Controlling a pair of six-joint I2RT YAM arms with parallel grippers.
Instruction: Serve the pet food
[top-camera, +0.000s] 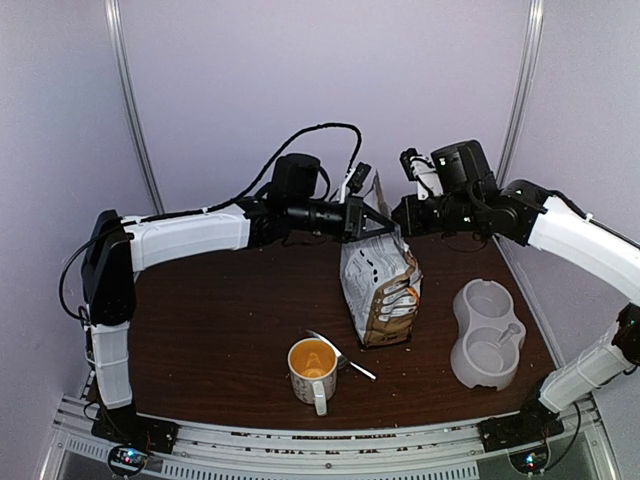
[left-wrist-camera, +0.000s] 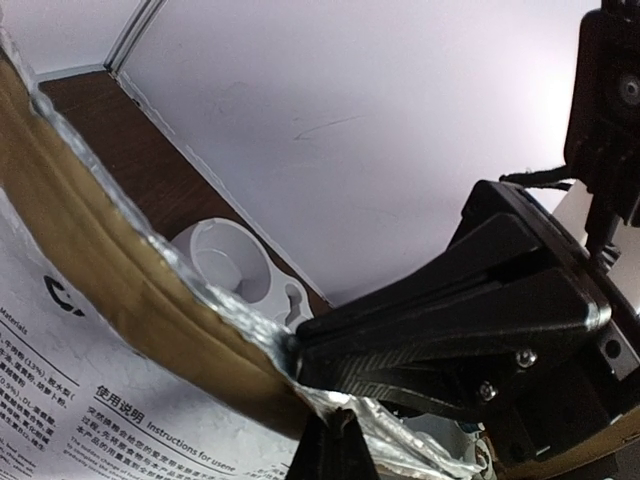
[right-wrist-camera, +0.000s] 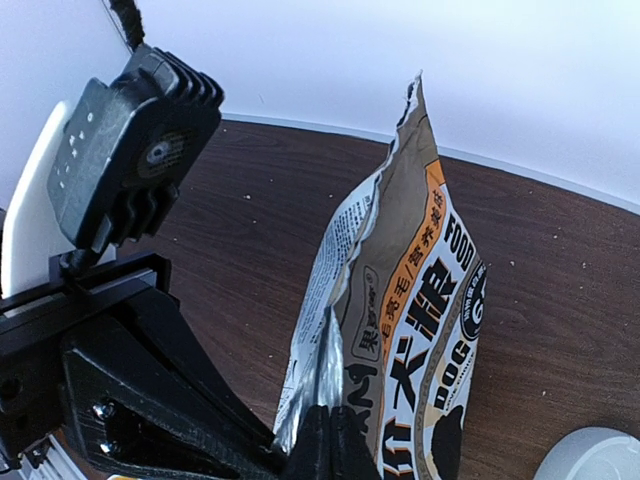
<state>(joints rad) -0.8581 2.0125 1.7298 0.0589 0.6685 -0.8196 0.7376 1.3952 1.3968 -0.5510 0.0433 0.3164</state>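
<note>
We see the pet food bag (top-camera: 380, 290) standing upright mid-worktop (top-camera: 220, 320), between the orange-lined mug (top-camera: 313, 368) and the white double bowl (top-camera: 487, 332), with the left end effector (top-camera: 365, 217) and the right end effector (top-camera: 398, 220) each pinched tight on its opened top edge from opposite sides.

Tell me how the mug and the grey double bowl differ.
The mug is a single tall cup with a handle; the double bowl is low and wide, two joined round hollows, no handle. The mug is white outside, orange inside; the bowl is pale grey all over. The mug stands at the front middle of the table; the bowl sits at its right side. Both stand upright, open at the top.
</note>
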